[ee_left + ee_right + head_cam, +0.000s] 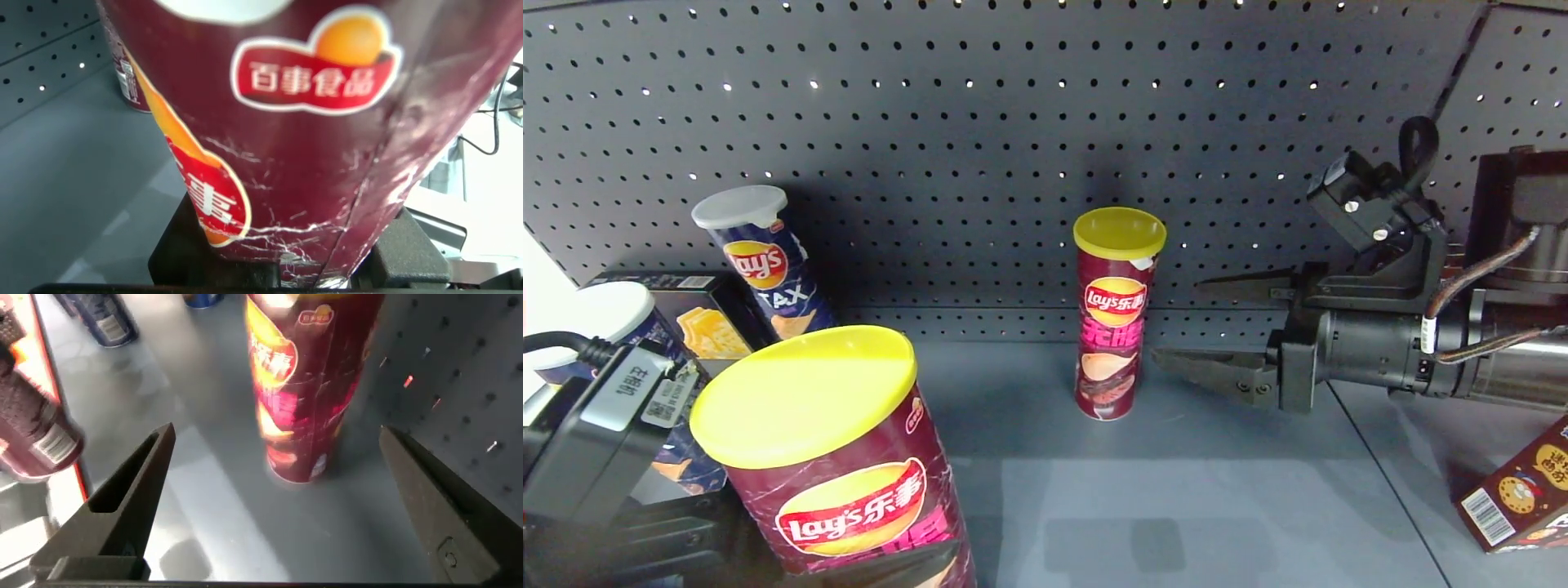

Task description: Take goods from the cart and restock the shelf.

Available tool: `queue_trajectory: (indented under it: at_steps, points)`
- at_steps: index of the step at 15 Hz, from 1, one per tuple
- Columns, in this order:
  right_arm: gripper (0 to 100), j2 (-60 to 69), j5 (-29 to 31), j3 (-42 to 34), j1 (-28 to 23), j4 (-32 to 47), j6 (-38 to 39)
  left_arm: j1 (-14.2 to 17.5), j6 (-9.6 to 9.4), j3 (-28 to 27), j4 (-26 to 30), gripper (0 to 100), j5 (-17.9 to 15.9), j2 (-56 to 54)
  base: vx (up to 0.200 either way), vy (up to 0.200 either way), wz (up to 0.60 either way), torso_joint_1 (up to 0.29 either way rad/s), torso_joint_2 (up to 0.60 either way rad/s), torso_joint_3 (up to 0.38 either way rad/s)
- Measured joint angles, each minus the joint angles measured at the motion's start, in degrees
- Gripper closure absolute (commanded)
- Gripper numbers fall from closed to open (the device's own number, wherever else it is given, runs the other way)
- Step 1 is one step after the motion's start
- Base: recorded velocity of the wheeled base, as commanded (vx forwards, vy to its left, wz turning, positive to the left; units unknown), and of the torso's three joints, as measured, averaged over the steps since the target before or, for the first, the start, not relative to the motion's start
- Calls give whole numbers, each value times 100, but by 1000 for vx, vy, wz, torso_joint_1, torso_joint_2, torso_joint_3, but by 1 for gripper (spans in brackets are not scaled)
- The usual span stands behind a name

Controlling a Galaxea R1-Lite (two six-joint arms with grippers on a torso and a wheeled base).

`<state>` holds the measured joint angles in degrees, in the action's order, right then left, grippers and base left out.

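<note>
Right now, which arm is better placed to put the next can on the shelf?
Left. The left gripper holds a maroon can at the shelf; the right gripper is open and empty.

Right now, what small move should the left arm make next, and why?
Probably ease the held can forward onto the shelf beside the standing can: the left gripper is shut on it, and the right gripper is open, clear of that can.

The head camera looks forward and down onto the shelf; the left wrist camera presses close against the held can, lower left in the head frame; the right wrist camera faces the standing can, head-frame centre.
</note>
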<state>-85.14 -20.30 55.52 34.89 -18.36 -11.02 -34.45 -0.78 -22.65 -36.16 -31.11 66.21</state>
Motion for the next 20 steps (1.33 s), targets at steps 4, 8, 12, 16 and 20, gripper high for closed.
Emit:
queue_trajectory:
  at_steps: [4, 8, 12, 16, 20]
  points:
    - [0, -334, -6, -41, -101, -739, -20, 66, -9, 2, 4, 100, -11, 9, 0, 0, 0, 0, 0, 0]
    - [0, -662, -72, -43, -122, -1232, -15, 88, -6, -2, 4, 100, -11, 22, 0, 0, 0, 0, 0, 0]
    - [0, -926, -176, -34, -121, -1385, -4, 129, -1, 5, 4, 100, -17, 38, 0, 0, 0, 0, 0, 0]
    - [0, -1136, -178, -30, -122, -1517, 5, 129, 7, 7, 2, 100, -20, 71, 0, 0, 0, 0, 0, 0]
    - [0, -1401, -324, -34, -116, -1719, 7, 133, 7, -4, -2, 100, -20, 85, 0, 0, 0, 0, 0, 0]
